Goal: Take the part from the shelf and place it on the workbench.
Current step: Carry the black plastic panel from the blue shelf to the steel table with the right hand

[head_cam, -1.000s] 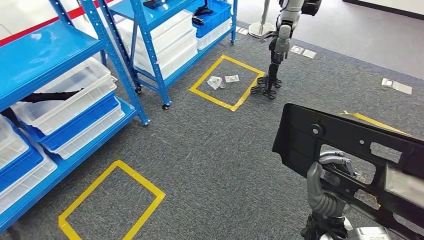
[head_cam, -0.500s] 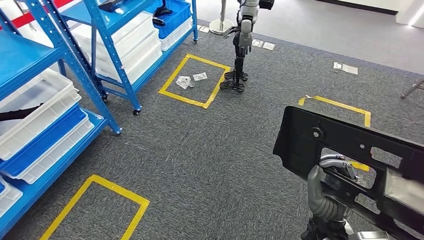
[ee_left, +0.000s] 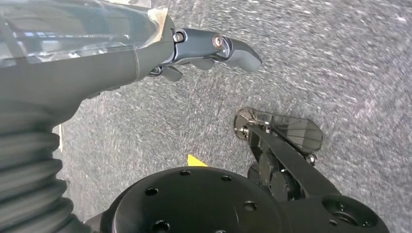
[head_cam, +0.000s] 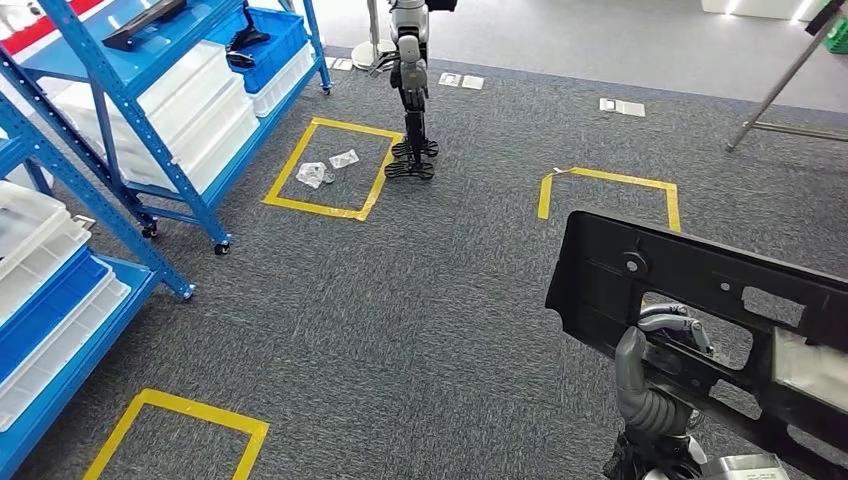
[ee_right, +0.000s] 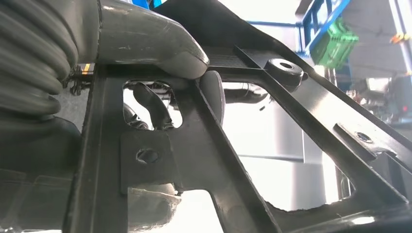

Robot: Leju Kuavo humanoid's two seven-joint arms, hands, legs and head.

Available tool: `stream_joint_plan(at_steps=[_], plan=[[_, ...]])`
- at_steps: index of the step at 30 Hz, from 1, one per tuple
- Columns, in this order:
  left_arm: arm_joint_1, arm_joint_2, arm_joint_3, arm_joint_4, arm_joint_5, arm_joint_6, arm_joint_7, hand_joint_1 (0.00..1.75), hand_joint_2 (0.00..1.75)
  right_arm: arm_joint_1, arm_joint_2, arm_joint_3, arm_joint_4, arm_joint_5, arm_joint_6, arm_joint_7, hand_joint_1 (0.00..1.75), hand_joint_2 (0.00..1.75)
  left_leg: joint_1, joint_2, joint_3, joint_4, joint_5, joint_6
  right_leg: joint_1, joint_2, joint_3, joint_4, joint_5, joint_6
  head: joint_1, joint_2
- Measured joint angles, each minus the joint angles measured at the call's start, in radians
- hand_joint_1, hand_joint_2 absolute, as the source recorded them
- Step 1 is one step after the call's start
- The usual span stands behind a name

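Your camera has swung right since earlier; the blue shelf sits farther left. Your right hand still grips the black part. Your left hand hangs over carpet, fingers loosely extended, holding nothing.

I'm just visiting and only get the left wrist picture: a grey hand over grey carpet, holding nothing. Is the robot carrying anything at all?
Observer: Yes. In the head view the right hand holds a large flat black plastic panel with cut-out holes.
Operator: How does it hang on to something that big?
Observer: The right wrist view shows its dark fingers poking through one cut-out, with the thick grey thumb pressed on the panel's rib.
Operator: And where is it standing?
Observer: In the head view, blue metal shelves with white and blue bins stand off to its left, and yellow tape rectangles mark the carpet ahead.
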Motion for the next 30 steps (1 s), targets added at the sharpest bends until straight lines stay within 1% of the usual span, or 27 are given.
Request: stream_joint_plan(at_steps=[1,3,4,5,6,7,8,9,11,12,13,14,15,16,17,18,19,20,21,22,23,24,25,27,28,29,30], plan=[[0.000,0.001,0.000,0.000,0.000,0.002,0.002,0.00,1.75,-0.002,0.000,-0.001,0.003,-0.008,0.003,-0.002,1.75,1.75,0.001,-0.007,0.023,-0.046,0.033,0.003,0.001,0.014,0.001,0.000,0.001,0.001,0.000,0.000],[0.000,0.000,0.000,0.000,0.000,0.006,0.009,0.00,1.75,-0.010,0.000,-0.002,0.008,-0.019,0.008,-0.003,1.75,1.75,0.005,-0.054,0.083,-0.170,0.089,0.010,0.003,0.041,-0.002,0.002,0.004,0.007,0.000,0.000],[0.000,0.000,0.000,0.000,-0.002,0.009,0.010,0.00,1.75,-0.015,-0.001,-0.004,0.010,-0.023,0.009,-0.004,1.75,1.75,0.005,-0.074,0.103,-0.214,0.102,0.012,0.003,0.054,-0.007,0.003,0.008,0.013,0.001,0.000],[0.000,0.000,-0.001,0.000,-0.006,0.009,0.010,0.00,1.75,-0.018,-0.001,-0.006,0.011,-0.026,0.008,-0.004,1.75,1.75,0.004,-0.087,0.110,-0.234,0.103,0.015,0.003,0.066,-0.013,0.003,0.013,0.020,0.001,0.000],[-0.001,0.000,-0.002,0.000,-0.011,0.009,0.007,0.00,1.75,-0.018,-0.001,-0.010,0.012,-0.030,0.006,-0.005,1.75,1.75,0.000,-0.080,0.111,-0.240,0.103,0.018,0.002,0.078,-0.019,0.002,0.018,0.028,0.001,0.000],[-0.002,0.000,-0.003,-0.001,-0.016,0.009,0.005,0.00,1.75,-0.017,-0.002,-0.015,0.011,-0.034,0.003,-0.006,1.75,1.75,-0.001,-0.066,0.110,-0.242,0.107,0.025,-0.001,0.083,-0.026,0.003,0.021,0.035,0.001,0.000],[-0.003,0.001,-0.004,-0.001,-0.020,0.009,0.004,0.00,1.75,-0.015,-0.004,-0.021,0.011,-0.039,0.000,-0.006,1.75,1.75,-0.001,-0.053,0.110,-0.246,0.111,0.032,0.001,0.070,-0.036,0.014,0.016,0.037,0.002,0.000],[-0.003,0.003,-0.005,-0.001,-0.023,0.010,0.003,0.00,1.75,-0.015,-0.005,-0.025,0.011,-0.042,-0.003,-0.007,1.75,1.75,0.000,-0.037,0.111,-0.250,0.116,0.040,0.004,0.048,-0.054,0.044,0.001,0.037,0.006,0.000],[-0.002,0.007,-0.007,-0.001,-0.027,0.011,0.002,0.00,1.75,-0.014,-0.007,-0.031,0.011,-0.047,-0.008,-0.007,1.75,1.75,-0.003,-0.005,0.109,-0.253,0.119,0.049,0.010,-0.006,-0.110,0.160,-0.053,0.029,0.011,0.000],[0.000,0.009,-0.008,-0.001,-0.030,0.012,0.003,0.00,1.75,-0.010,-0.008,-0.033,0.011,-0.050,-0.009,-0.007,1.75,1.75,-0.005,0.011,0.107,-0.252,0.119,0.050,0.009,-0.019,-0.141,0.228,-0.079,0.027,0.013,0.000],[0.001,0.012,-0.009,-0.001,-0.032,0.013,0.003,0.00,1.75,-0.005,-0.008,-0.034,0.011,-0.053,-0.010,-0.007,1.75,1.75,-0.006,0.026,0.106,-0.252,0.119,0.051,0.009,-0.025,-0.161,0.276,-0.095,0.029,0.013,0.000],[0.002,0.015,-0.009,-0.001,-0.034,0.014,0.004,0.00,1.75,0.001,-0.007,-0.036,0.011,-0.056,-0.011,-0.007,1.75,1.75,-0.007,0.041,0.106,-0.252,0.119,0.050,0.008,-0.030,-0.163,0.290,-0.096,0.033,0.013,0.000],[0.002,0.017,-0.010,-0.001,-0.035,0.016,0.004,0.00,1.75,0.005,-0.007,-0.038,0.010,-0.058,-0.011,-0.007,1.75,1.75,-0.007,0.054,0.106,-0.252,0.119,0.050,0.008,-0.037,-0.144,0.261,-0.083,0.040,0.013,0.000],[0.001,0.019,-0.011,-0.001,-0.037,0.017,0.005,0.00,1.75,0.007,-0.007,-0.040,0.010,-0.060,-0.011,-0.007,1.75,1.75,-0.007,0.067,0.107,-0.252,0.117,0.048,0.008,-0.052,-0.102,0.191,-0.060,0.047,0.013,0.000],[0.001,0.021,-0.011,-0.001,-0.037,0.018,0.005,0.00,1.75,0.008,-0.007,-0.041,0.009,-0.061,-0.011,-0.007,1.75,1.75,-0.010,0.078,0.108,-0.251,0.115,0.045,0.010,-0.074,-0.058,0.113,-0.039,0.050,0.014,0.000],[0.001,0.022,-0.012,-0.001,-0.038,0.018,0.005,0.00,1.75,0.008,-0.007,-0.041,0.009,-0.061,-0.011,-0.007,1.75,1.75,-0.013,0.087,0.110,-0.250,0.112,0.041,0.013,-0.093,-0.021,0.050,-0.023,0.049,0.013,0.000],[0.000,0.024,-0.013,-0.001,-0.038,0.019,0.005,0.00,1.75,0.008,-0.007,-0.042,0.007,-0.061,-0.011,-0.007,1.75,1.75,-0.016,0.096,0.111,-0.250,0.110,0.037,0.017,-0.105,0.001,0.010,-0.013,0.043,0.012,0.000],[0.000,0.026,-0.014,-0.001,-0.038,0.019,0.005,0.00,1.75,0.010,-0.007,-0.042,0.007,-0.061,-0.011,-0.007,1.75,1.75,-0.019,0.104,0.113,-0.250,0.108,0.033,0.020,-0.104,0.005,0.000,-0.011,0.035,0.011,0.000],[-0.001,0.027,-0.015,-0.001,-0.039,0.019,0.006,0.00,1.75,0.011,-0.006,-0.043,0.006,-0.062,-0.011,-0.007,1.75,1.75,-0.019,0.114,0.115,-0.250,0.107,0.028,0.021,-0.091,0.004,-0.001,-0.008,0.027,0.010,0.000],[-0.002,0.028,-0.016,-0.001,-0.039,0.019,0.006,0.00,1.75,0.013,-0.006,-0.043,0.004,-0.062,-0.011,-0.007,1.75,1.75,-0.017,0.120,0.116,-0.249,0.104,0.023,0.016,-0.079,0.003,-0.002,-0.005,0.020,0.009,0.000],[-0.004,0.029,-0.017,-0.001,-0.039,0.019,0.006,0.00,1.75,0.015,-0.006,-0.044,0.003,-0.062,-0.011,-0.007,1.75,1.75,-0.015,0.116,0.116,-0.245,0.099,0.018,0.012,-0.070,0.002,-0.004,-0.002,0.015,0.009,0.000],[-0.005,0.030,-0.017,-0.001,-0.039,0.019,0.006,0.00,1.75,0.015,-0.005,-0.044,0.002,-0.062,-0.011,-0.007,1.75,1.75,-0.012,0.096,0.109,-0.225,0.083,0.013,0.006,-0.061,0.003,-0.006,0.000,0.008,0.007,0.000],[-0.005,0.031,-0.018,-0.001,-0.039,0.019,0.006,0.00,1.75,0.015,-0.004,-0.044,0.000,-0.062,-0.011,-0.007,1.75,1.75,-0.009,0.068,0.093,-0.185,0.056,0.010,0.003,-0.054,0.003,-0.007,0.002,0.002,0.005,0.000],[-0.003,0.031,-0.020,-0.001,-0.039,0.019,0.007,0.00,1.75,0.015,-0.002,-0.045,-0.001,-0.062,-0.011,-0.007,1.75,1.75,-0.005,0.016,0.030,-0.050,-0.014,0.003,0.004,-0.035,-0.001,-0.007,0.004,-0.008,0.001,0.000],[-0.001,0.031,-0.021,-0.001,-0.040,0.021,0.009,0.00,1.75,0.015,-0.001,-0.045,0.000,-0.062,-0.010,-0.007,1.75,1.75,-0.003,0.006,0.001,0.007,-0.033,0.000,0.004,-0.022,-0.002,-0.007,0.005,-0.010,0.001,0.000],[0.001,0.032,-0.023,-0.001,-0.041,0.023,0.013,0.00,1.75,0.016,0.000,-0.045,0.000,-0.064,-0.008,-0.007,1.75,1.75,-0.002,0.002,-0.012,0.030,-0.031,-0.001,0.004,-0.009,-0.003,-0.006,0.006,-0.010,0.000,0.000],[0.003,0.033,-0.025,-0.001,-0.045,0.025,0.020,0.00,1.75,0.016,0.001,-0.045,0.000,-0.067,-0.007,-0.007,1.75,1.75,0.001,-0.001,-0.003,0.007,-0.006,-0.002,0.004,0.005,-0.003,-0.005,0.007,-0.009,0.000,0.000]])
